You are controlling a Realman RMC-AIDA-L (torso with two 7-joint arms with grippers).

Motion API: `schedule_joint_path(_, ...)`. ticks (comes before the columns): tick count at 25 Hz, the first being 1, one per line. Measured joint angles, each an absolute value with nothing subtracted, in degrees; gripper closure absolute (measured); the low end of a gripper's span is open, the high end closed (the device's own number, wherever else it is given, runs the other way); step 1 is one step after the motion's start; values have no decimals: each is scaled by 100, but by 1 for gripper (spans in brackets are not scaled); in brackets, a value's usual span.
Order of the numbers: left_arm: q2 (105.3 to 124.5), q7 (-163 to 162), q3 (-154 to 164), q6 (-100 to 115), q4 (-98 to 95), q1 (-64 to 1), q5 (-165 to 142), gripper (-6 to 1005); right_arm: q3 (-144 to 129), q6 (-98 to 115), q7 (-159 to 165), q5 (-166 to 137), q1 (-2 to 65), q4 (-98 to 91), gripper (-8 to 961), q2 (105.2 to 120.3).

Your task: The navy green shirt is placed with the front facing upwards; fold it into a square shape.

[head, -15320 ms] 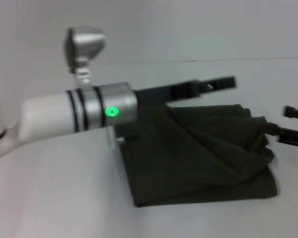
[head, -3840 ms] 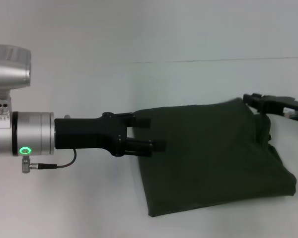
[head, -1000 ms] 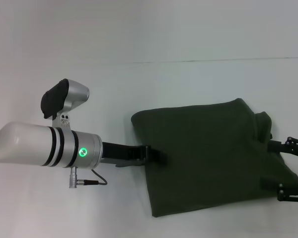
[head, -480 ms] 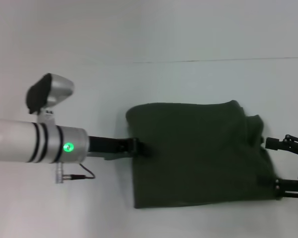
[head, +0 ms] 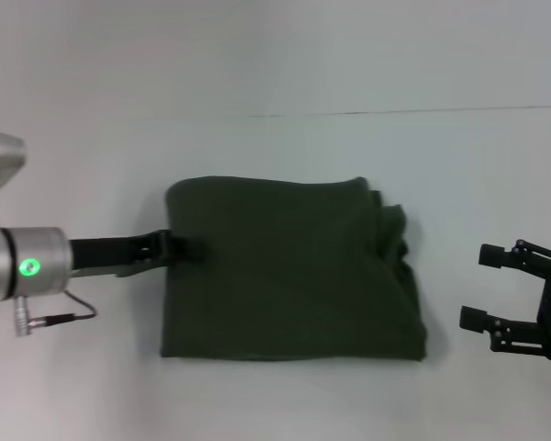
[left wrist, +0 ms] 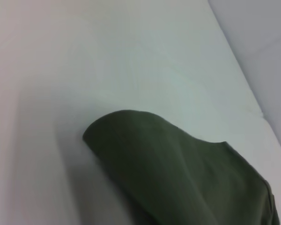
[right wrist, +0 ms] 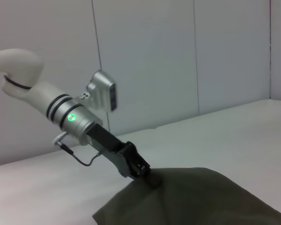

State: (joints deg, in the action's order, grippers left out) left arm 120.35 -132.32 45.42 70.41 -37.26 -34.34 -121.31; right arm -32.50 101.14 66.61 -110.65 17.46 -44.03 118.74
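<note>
The navy green shirt [head: 294, 266] lies folded into a rough square in the middle of the white table, plain green side up, with a few bunched layers along its right edge. No lettering shows. My left gripper [head: 185, 248] reaches in from the left and is shut on the shirt's left edge, low on the table. It also shows in the right wrist view [right wrist: 147, 177], pinching the cloth [right wrist: 196, 197]. The left wrist view shows only a rounded shirt corner [left wrist: 178, 178]. My right gripper [head: 477, 287] is open and empty, to the right of the shirt and apart from it.
The white table [head: 285, 147] runs back to a pale wall; its far edge is a thin line across the head view. Bare table lies on all sides of the shirt. A cable hangs under my left wrist [head: 50, 320].
My left gripper has drawn back to the left, dragging the shirt with it toward the table's middle. The shirt has slid away from my right gripper, which now stands apart from it.
</note>
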Motion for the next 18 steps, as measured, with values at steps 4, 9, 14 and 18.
schedule_joint_path(4,12030,-13037,4290,7051,-3828,-3297,-12284,837,-3252,10004,6722,-11066,1809,-4395,24,11923)
schedule_joint_path(9,12030,-12840,4098,6920,-3814,-3262,-12306,817,-3283,9966,6753,-11066,1878,-4388,24,11944)
schedule_joint_path(14,12027,-12748,4067,6967,-3832,-3253,-12317,798,-3287,9990,6767,-11065,1904,-4386,24,11944)
schedule_joint_path(18,12026,-12627,4086,7082,-3866,-3261,-12320,783,-3295,9999,6866,-11068,1935,-4420,23,11939)
